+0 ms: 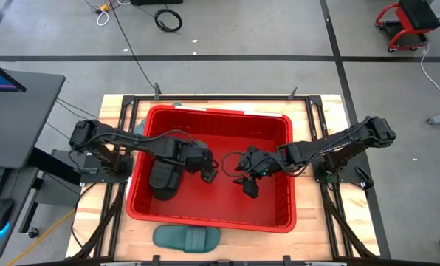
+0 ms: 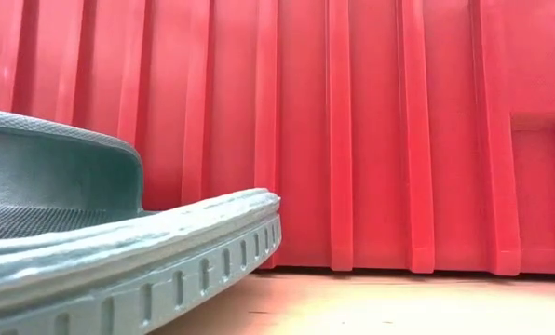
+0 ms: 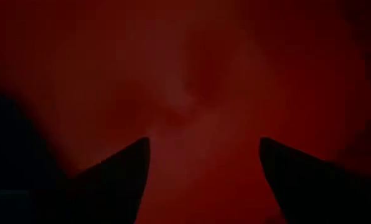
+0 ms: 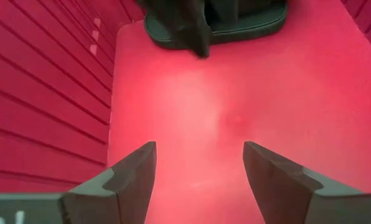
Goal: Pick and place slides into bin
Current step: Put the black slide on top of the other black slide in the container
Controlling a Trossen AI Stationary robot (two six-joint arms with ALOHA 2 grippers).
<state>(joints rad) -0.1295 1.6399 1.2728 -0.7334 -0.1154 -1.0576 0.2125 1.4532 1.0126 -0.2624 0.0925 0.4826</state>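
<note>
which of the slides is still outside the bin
The teal-green slide, lying on the table just outside the red bin's near wall. The black slide already lies inside the bin, below the left hand.

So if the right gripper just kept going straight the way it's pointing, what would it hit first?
Probably the bare red floor of the bin. The right gripper is open and empty, angled down at it; the black slide lies farther along, though depth is uncertain.

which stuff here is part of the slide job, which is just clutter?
Job:
- red bin
- black slide lying in the bin
- teal slide on the table, outside the bin's near wall
- left gripper and right gripper, both open over the bin floor

Clutter:
- red cart
- coiled cable
- computer mouse
</note>
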